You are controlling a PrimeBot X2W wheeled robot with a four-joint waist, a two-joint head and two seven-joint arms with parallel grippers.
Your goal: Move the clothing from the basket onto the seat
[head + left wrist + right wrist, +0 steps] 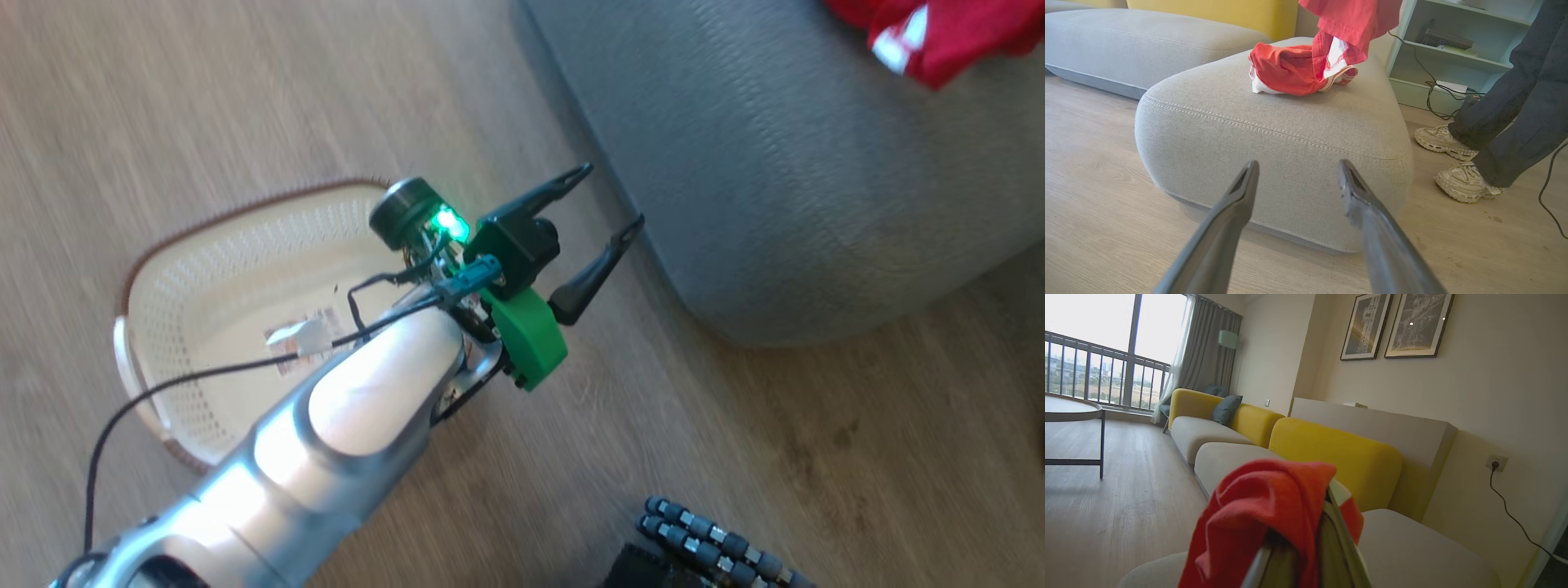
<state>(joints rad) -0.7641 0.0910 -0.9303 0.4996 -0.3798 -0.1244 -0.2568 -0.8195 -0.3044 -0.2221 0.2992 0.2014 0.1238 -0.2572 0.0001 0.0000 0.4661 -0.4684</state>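
Observation:
The cream basket [188, 269] lies on the wood floor with just a label sticker [304, 336] showing inside; my left arm covers part of it. My left gripper [614, 193] hangs open and holds nothing, between the basket and the grey seat [775, 163]. In the left wrist view this gripper [1298, 163] faces the seat's [1274, 134] rounded corner, where a bunched red and white garment [1286, 69] lies. A second red garment [1355, 20] hangs above it. My right gripper [1310, 539] is shut on this red clothing [1265, 506], which drapes over its fingers above the seat [1412, 547].
A person's legs and pale shoes [1453, 139] stand on the floor just right of the seat, beside a white shelf unit [1453, 53] with cables. A yellow-backed sofa [1331, 453] runs behind the seat. A dark segmented robot part [710, 547] shows at the bottom.

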